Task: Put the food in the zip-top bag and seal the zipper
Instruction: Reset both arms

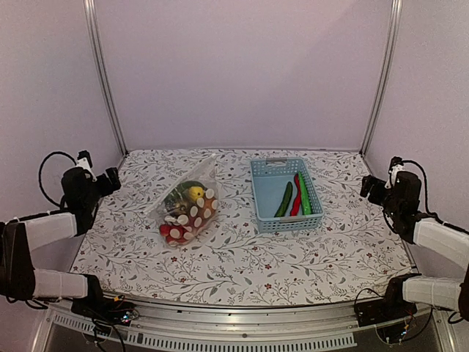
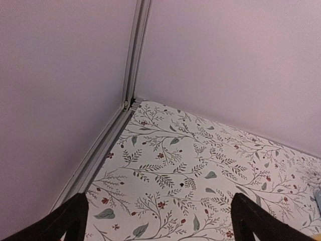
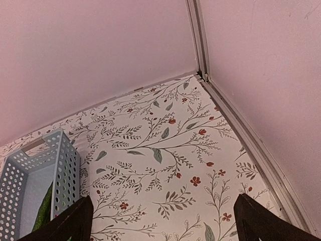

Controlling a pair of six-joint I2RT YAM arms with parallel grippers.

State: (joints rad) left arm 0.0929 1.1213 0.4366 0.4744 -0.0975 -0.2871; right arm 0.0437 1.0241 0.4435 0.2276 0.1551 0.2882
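The polka-dot zip-top bag (image 1: 187, 204) lies left of centre on the table, with red round pieces (image 1: 174, 233), a yellow piece (image 1: 196, 193) and dark green food inside. Its mouth edge points toward the back left; I cannot make out the zipper. The light-blue basket (image 1: 267, 207) right of centre holds a green cucumber (image 1: 283, 199), a red chili (image 1: 296, 195) and another green piece (image 1: 304, 194). My left gripper (image 1: 113, 178) is open and empty at the far left edge, its fingertips (image 2: 70, 218) wide apart. My right gripper (image 1: 365, 188) is open and empty at the far right, fingertips (image 3: 253, 216) wide apart.
The floral tablecloth (image 1: 242, 257) covers the table. Metal frame posts (image 1: 102, 73) stand at the back corners before purple walls. The basket's corner (image 3: 45, 165) shows at the left of the right wrist view.
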